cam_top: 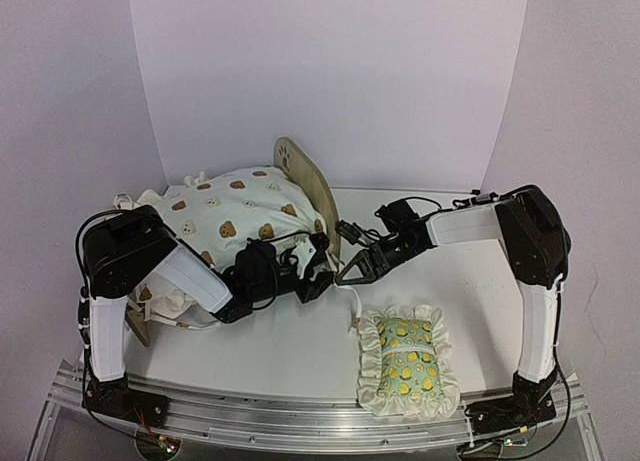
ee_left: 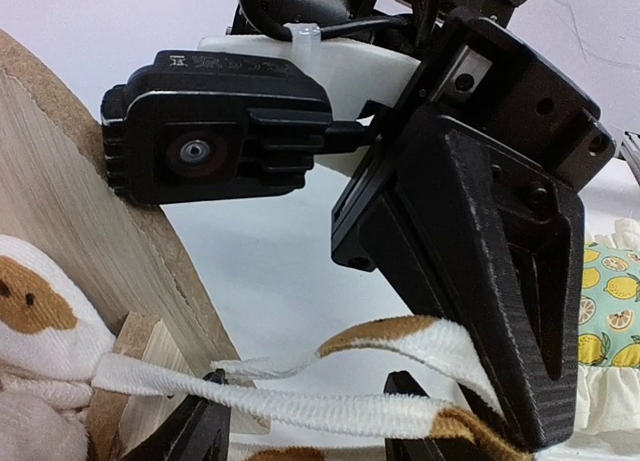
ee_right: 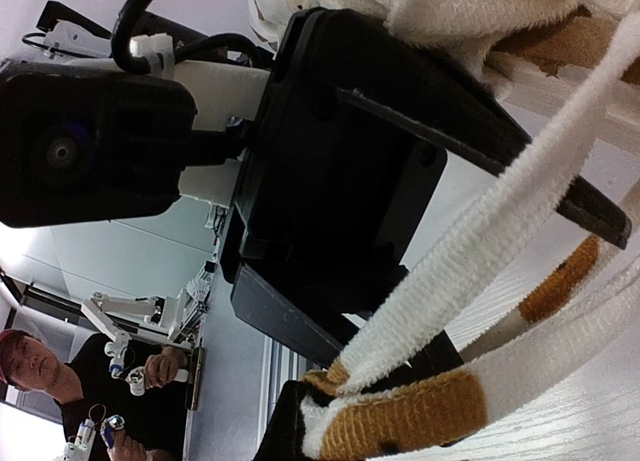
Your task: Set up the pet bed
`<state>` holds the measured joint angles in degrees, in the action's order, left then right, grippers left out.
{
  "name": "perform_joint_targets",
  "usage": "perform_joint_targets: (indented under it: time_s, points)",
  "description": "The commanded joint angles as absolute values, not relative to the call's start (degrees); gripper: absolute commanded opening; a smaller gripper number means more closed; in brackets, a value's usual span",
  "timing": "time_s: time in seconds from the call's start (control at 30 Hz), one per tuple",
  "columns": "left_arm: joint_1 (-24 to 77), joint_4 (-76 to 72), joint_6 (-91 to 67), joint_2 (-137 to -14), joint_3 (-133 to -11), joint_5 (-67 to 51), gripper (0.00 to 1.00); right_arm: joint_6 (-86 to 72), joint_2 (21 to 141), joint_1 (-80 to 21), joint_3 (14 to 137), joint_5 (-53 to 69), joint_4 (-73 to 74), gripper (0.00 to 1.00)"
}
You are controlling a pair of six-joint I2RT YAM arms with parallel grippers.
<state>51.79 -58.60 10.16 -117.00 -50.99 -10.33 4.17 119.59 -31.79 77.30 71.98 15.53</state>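
Note:
The pet bed's wooden headboard (cam_top: 300,176) with its paw cutout stands at the right end of the cream bear-print cushion (cam_top: 235,216), which is piled on the frame. In the left wrist view the headboard's edge (ee_left: 80,211) fills the left side. One white tie (ee_left: 330,406) runs from the cushion across the gap between my left gripper's (ee_left: 310,406) spread fingers, so that gripper is open. My right gripper (cam_top: 350,273) faces it tip to tip and is shut on the tie's brown-and-white end (ee_right: 420,411). The bed's striped base is hidden.
The green lemon-print ruffled pillow (cam_top: 405,361) lies at the front right, close to the right arm's base. Another loose tie (cam_top: 355,306) trails on the table between the grippers and the pillow. White walls enclose the back and sides.

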Motion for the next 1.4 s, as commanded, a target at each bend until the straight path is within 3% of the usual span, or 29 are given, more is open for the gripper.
perform_joint_targets:
  time_s: [0.0,0.17,0.53,0.73,0.9,1.37]
  points:
    - [51.99,-60.0,11.36,-119.79,-53.93,-11.16,0.54,1.81,120.34,-32.38,79.68,76.95,17.3,0.0]
    - [51.94,-63.23,11.39,-121.53,-54.52,-10.52,0.58,1.68,120.53,-32.39,79.77,77.14,17.26,0.0]
    - [51.96,-66.19,11.36,-125.26,-57.12,-11.53,0.48,1.56,121.02,-32.38,79.83,77.32,17.21,0.0]
    - [51.97,-66.89,11.43,-126.12,-57.23,-12.42,0.28,1.58,120.87,-32.38,80.02,77.12,17.19,0.0]
    - [52.0,-64.7,12.04,-125.72,-57.48,-11.58,0.01,1.4,120.94,-32.36,80.48,77.09,17.18,0.0]
    - [51.94,-65.66,10.82,-118.81,-49.32,-3.9,0.0,1.31,121.64,-32.04,80.45,76.07,17.39,0.0]
